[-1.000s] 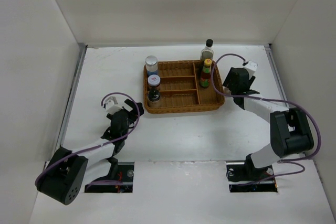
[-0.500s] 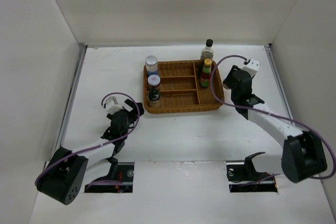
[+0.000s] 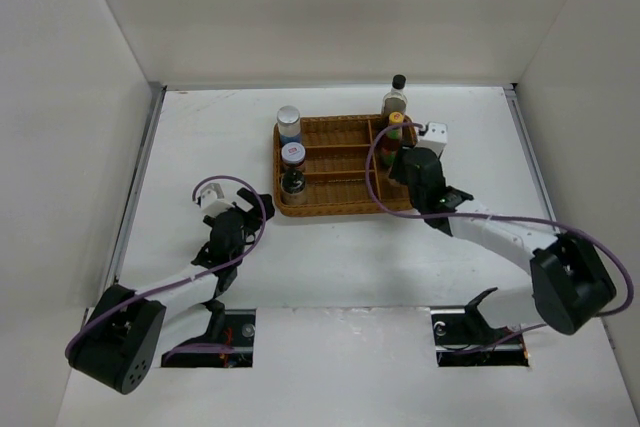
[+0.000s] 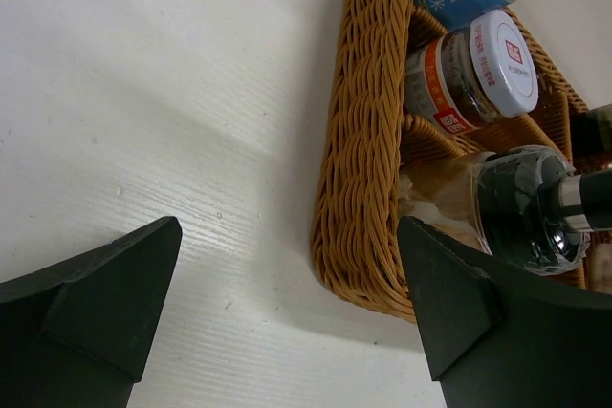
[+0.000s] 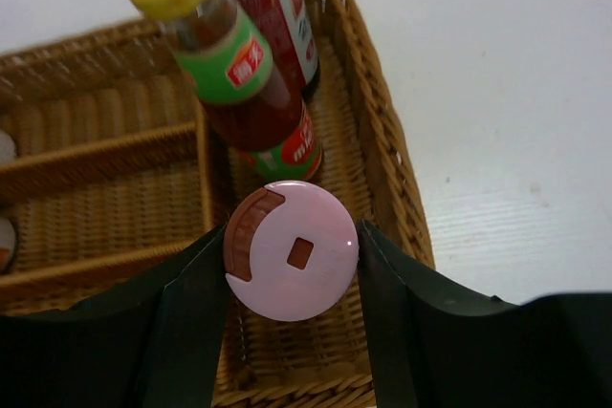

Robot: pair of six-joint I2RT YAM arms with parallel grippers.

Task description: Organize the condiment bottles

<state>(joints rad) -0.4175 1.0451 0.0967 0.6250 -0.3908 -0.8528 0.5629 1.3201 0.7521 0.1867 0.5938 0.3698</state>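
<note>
My right gripper (image 5: 292, 247) is shut on the pink-capped shaker (image 5: 292, 263) and holds it over the right compartment of the wicker tray (image 5: 382, 155). Just beyond it stand the red yellow-capped bottle (image 5: 239, 74) and the tall clear black-capped bottle (image 3: 396, 95). In the top view the right gripper (image 3: 400, 162) covers the shaker. The silver-lidded blue-labelled jar (image 3: 289, 124), white-lidded jar (image 3: 293, 154) and dark-capped shaker (image 3: 293, 185) stand in a row at the tray's left end. My left gripper (image 3: 232, 222) is open and empty just above the table, left of the tray.
The left wrist view shows the tray's near left corner (image 4: 363, 188) close between my left fingers, with the white-lidded jar (image 4: 478, 69) and dark-capped shaker (image 4: 526, 207) behind it. White walls enclose the table on three sides.
My right arm has swung left from outside the tray's right edge to over its right compartment, carrying the pink-capped shaker. The left arm has not moved.
</note>
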